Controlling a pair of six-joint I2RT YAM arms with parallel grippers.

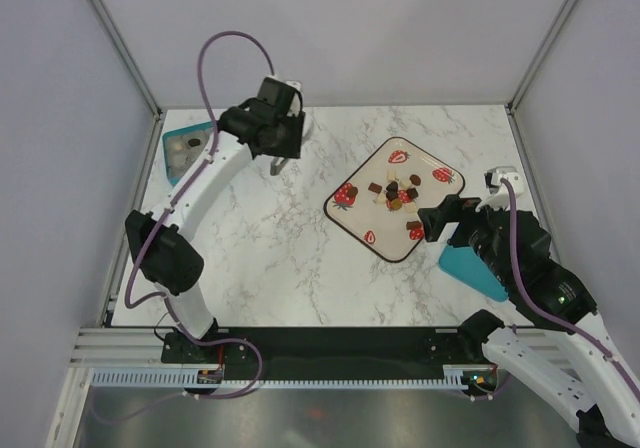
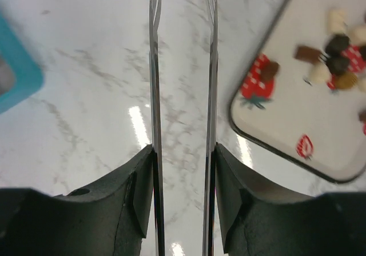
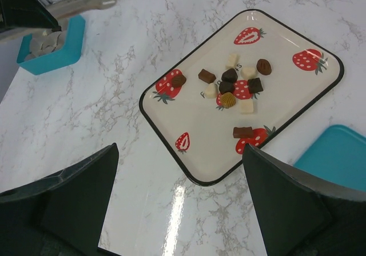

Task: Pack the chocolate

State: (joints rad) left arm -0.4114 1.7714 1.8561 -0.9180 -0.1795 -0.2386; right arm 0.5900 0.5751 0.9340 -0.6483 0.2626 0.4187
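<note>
Currently, the chocolate lies clustered at the middle of the strawberry-print tray, right of centre on the marble table. Left gripper: jaws clamped on the metal tongs, between the teal box and the tray. Right gripper: jaws wide apart, near the tray's edge, beside the teal lid.

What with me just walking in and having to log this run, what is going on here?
The left end effector grips metal tongs above the marble table, between the teal box and the strawberry tray. Most chocolate lies on the tray; a few pieces are already in the box. The right end effector hangs open and empty near the tray's near edge.
</note>
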